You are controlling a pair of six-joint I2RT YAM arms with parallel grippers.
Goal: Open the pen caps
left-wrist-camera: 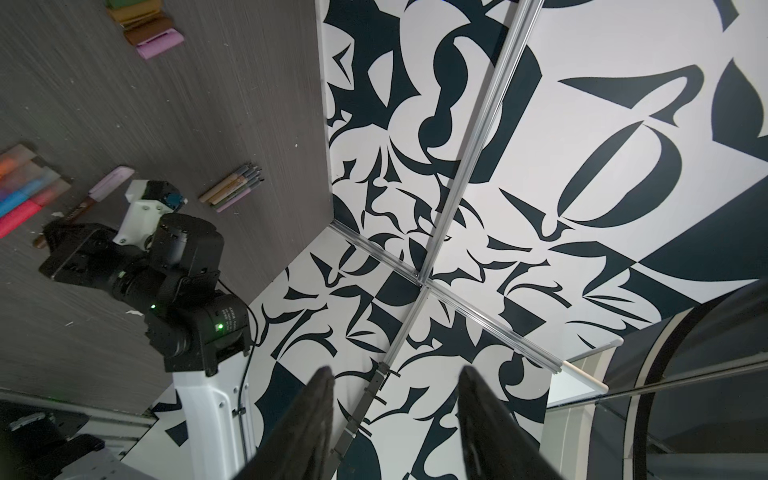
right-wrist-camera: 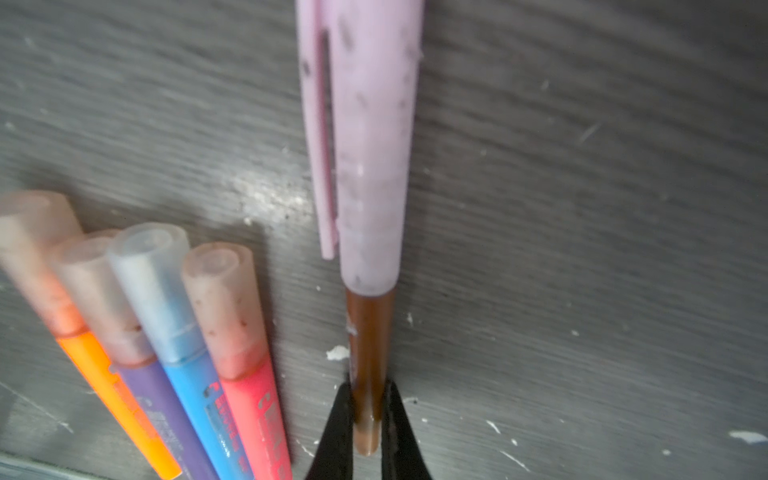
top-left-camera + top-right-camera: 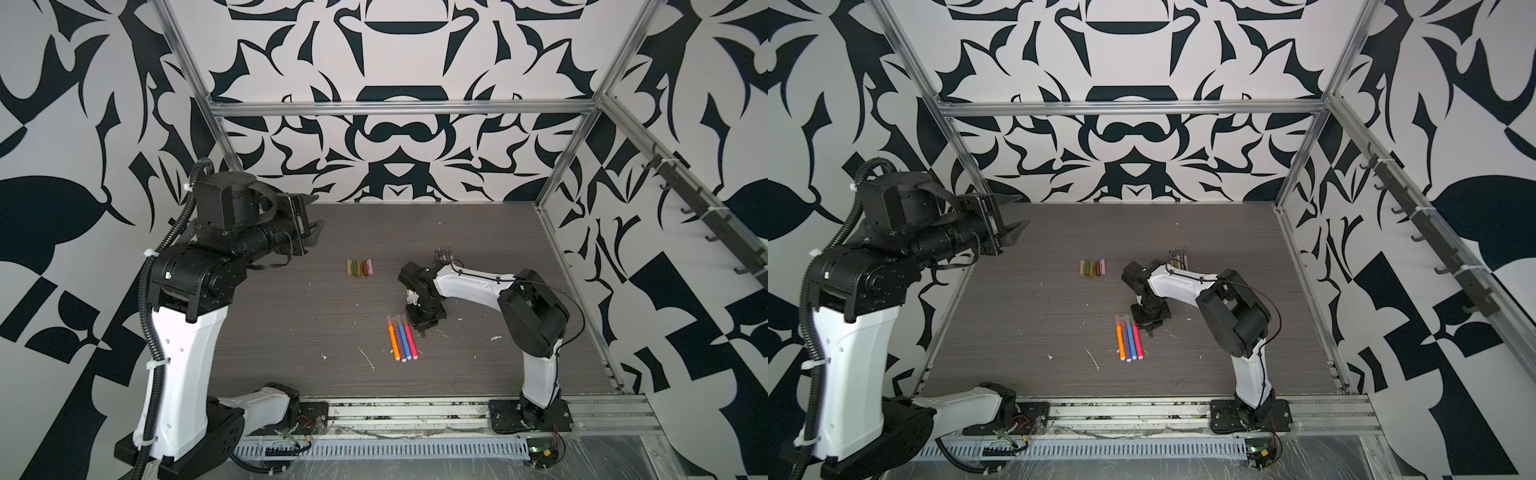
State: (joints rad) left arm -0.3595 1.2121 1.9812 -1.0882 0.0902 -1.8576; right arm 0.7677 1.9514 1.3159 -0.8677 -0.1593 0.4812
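right gripper (image 2: 368, 415) clenched on the brown pen (image 2: 370, 332) barrel, down at the table (image 3: 291, 324), just right of four bright capped pens (image 3: 401, 338). its lilac-pink cap (image 2: 365, 145) is on. left gripper (image 1: 397, 374) raised at far left, jaws apart, holding nothing. loose caps (image 3: 360, 267) lie in a row mid-table. uncapped thin pens (image 3: 443, 253) lie farther right.

Four thick bright felt-tip markers (image 3: 401, 338) lie together lower centre on the grey wood-grain counter (image 3: 291, 332); just right, the right end effector (image 3: 424, 329) covers a thin brown pen (image 3: 424, 335).
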